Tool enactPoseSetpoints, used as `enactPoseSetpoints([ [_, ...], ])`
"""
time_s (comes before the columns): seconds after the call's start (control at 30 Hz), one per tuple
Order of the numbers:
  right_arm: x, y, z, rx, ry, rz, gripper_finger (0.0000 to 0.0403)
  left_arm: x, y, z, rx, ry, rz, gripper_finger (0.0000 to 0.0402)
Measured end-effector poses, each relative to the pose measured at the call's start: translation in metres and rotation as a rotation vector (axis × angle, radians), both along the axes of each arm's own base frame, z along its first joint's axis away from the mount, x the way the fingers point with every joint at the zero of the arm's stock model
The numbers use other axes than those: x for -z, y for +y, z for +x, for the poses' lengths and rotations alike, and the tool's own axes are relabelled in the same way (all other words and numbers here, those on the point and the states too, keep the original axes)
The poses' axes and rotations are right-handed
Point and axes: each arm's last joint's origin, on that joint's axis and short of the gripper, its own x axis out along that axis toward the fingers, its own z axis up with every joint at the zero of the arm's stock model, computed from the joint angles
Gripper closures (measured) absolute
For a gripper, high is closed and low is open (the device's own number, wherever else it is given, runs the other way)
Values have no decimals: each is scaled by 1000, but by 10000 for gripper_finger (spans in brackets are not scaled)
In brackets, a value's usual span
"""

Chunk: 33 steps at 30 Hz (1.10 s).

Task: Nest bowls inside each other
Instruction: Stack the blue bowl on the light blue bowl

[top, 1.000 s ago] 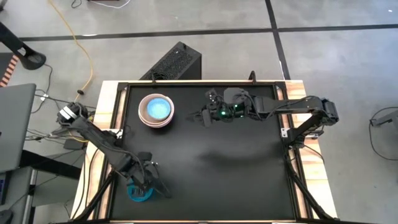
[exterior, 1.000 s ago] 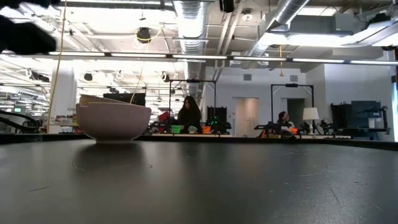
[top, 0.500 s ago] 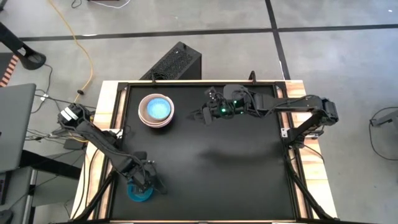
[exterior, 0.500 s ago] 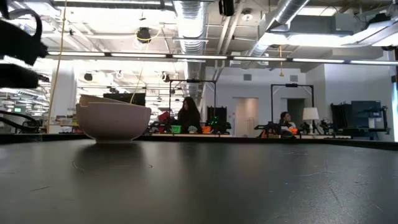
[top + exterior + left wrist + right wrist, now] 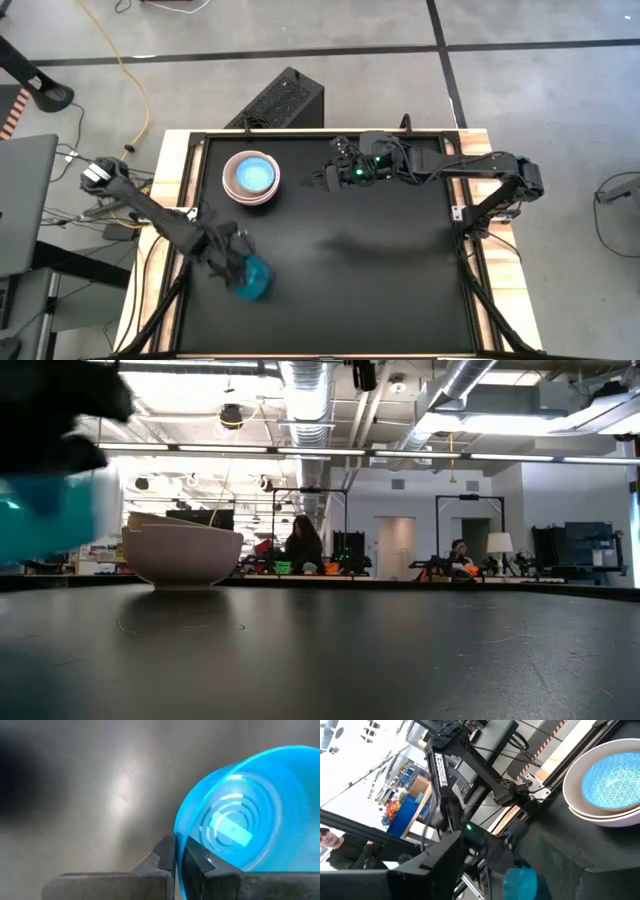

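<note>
A stack of bowls [image 5: 250, 177] sits on its base at the far left of the black table, a light blue bowl innermost inside pale ones; the low view shows the stack [image 5: 182, 552] too. My left gripper [image 5: 236, 270] is shut on a teal-blue bowl [image 5: 255, 279] near the table's near left corner. That bowl [image 5: 48, 510] hangs above the tabletop. My right gripper [image 5: 326, 183] hovers open, with nothing in it, over the far middle of the table, to the right of the stack. My left gripper pinches the teal-blue bowl's rim [image 5: 176, 846], one finger [image 5: 199, 862] inside the bowl and the other outside its wall. The fingers slant steeply downward. The bowl is lifted clear of the table and tipped on its side, its hollow toward the wrist camera.
A raised wooden frame [image 5: 180, 190] borders the table on the left and right. The dark tabletop [image 5: 360, 290] between the stack, the teal-blue bowl and the right edge is bare. A black box [image 5: 282, 100] stands on the floor beyond the far edge.
My left gripper has shut on the teal-blue bowl's rim and carried it up, toward the table's right and a little toward the far edge. The bowl, which lay flat on the table near the front edge, is now lifted clear and tipped.
</note>
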Motion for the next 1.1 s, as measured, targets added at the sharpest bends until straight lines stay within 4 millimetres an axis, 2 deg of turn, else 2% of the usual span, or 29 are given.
enactPoseSetpoints([
  [0.23,0,-10,-1,32,1,14,143,-52,66,-5,-339,-344,0,401],
  [0.43,0,-19,-2,59,0,14,143,-70,126,-5,-581,-479,43,401],
  [0.6,-1,-25,-3,98,-6,23,143,-70,177,0,-671,-444,-7,401],
  [0.8,-1,-25,-3,101,-5,34,143,-75,230,-12,-776,-354,-46,401],
  [1.0,0,-15,-1,71,-3,-2,143,-59,254,-24,-808,-149,-44,401],
  [1.1,0,-11,-1,86,-3,-20,143,-53,261,-27,-814,-106,-38,401],
])
